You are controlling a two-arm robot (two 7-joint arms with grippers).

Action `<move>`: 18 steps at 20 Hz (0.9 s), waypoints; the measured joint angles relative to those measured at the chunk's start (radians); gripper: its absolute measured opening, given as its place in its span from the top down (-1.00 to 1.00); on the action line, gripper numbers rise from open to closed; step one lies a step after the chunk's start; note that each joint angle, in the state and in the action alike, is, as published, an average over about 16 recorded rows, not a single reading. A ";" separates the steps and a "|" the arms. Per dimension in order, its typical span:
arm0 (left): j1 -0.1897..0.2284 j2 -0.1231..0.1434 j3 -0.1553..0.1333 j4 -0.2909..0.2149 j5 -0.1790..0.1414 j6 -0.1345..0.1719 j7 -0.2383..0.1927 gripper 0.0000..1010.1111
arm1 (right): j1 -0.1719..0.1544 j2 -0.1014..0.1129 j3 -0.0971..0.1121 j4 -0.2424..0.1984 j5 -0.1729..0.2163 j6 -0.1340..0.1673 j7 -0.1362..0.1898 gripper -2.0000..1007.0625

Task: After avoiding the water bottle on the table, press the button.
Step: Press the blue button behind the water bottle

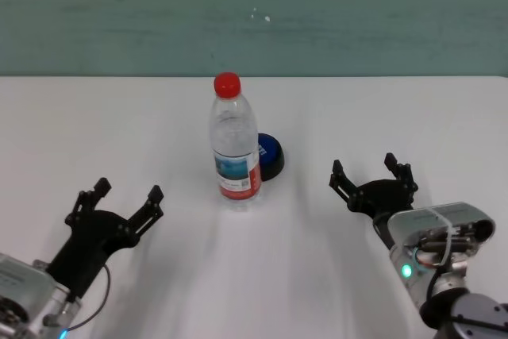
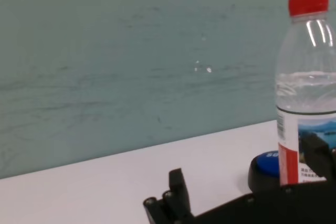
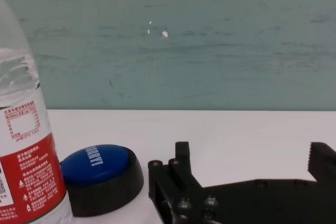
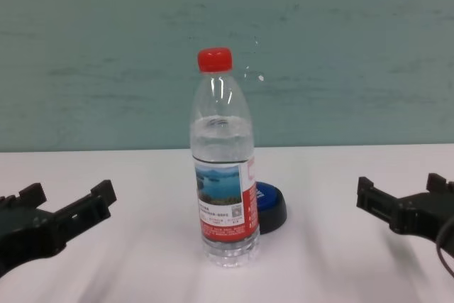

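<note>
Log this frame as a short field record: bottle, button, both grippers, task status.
bottle: water bottle upright on the table, red cap on, in front of the button
button: blue button behind the bottle toward the robot's right, partly hidden in the head view, not pressed
left gripper: left gripper open, empty, low at near left
right gripper: right gripper open, empty, to the button's right, apart from it
status: nothing touched yet

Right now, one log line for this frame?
left gripper: open, moving slowly near-left | right gripper: open, right of button | water bottle: upright, fronting button | button: unpressed
</note>
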 joint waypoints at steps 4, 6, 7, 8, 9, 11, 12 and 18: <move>0.004 0.000 0.009 -0.005 0.005 -0.001 0.001 -1.00 | 0.000 0.000 0.000 0.000 0.000 0.000 0.000 -0.99; 0.004 0.000 0.014 -0.007 0.008 -0.002 0.003 -1.00 | 0.000 0.000 0.000 0.000 0.000 0.000 0.000 -0.99; 0.004 -0.001 0.016 -0.007 0.010 -0.002 0.003 -1.00 | 0.000 0.000 0.000 0.000 0.000 0.000 0.000 -0.99; 0.004 -0.002 0.018 -0.007 0.012 -0.002 0.004 -1.00 | 0.000 0.000 0.000 0.000 0.000 0.000 0.000 -0.99; 0.003 -0.002 0.020 -0.008 0.014 -0.003 0.005 -1.00 | 0.000 0.000 0.000 0.000 0.000 0.000 0.000 -0.99; 0.002 -0.005 0.025 -0.007 0.018 -0.003 0.008 -1.00 | 0.000 0.000 0.000 0.000 0.000 0.000 0.000 -0.99; 0.001 -0.006 0.027 -0.007 0.020 -0.003 0.009 -1.00 | 0.000 0.000 0.000 0.000 0.000 0.000 0.000 -0.99; -0.006 -0.014 0.040 -0.004 0.033 -0.003 0.017 -1.00 | 0.000 0.000 0.000 0.000 0.000 0.000 0.000 -0.99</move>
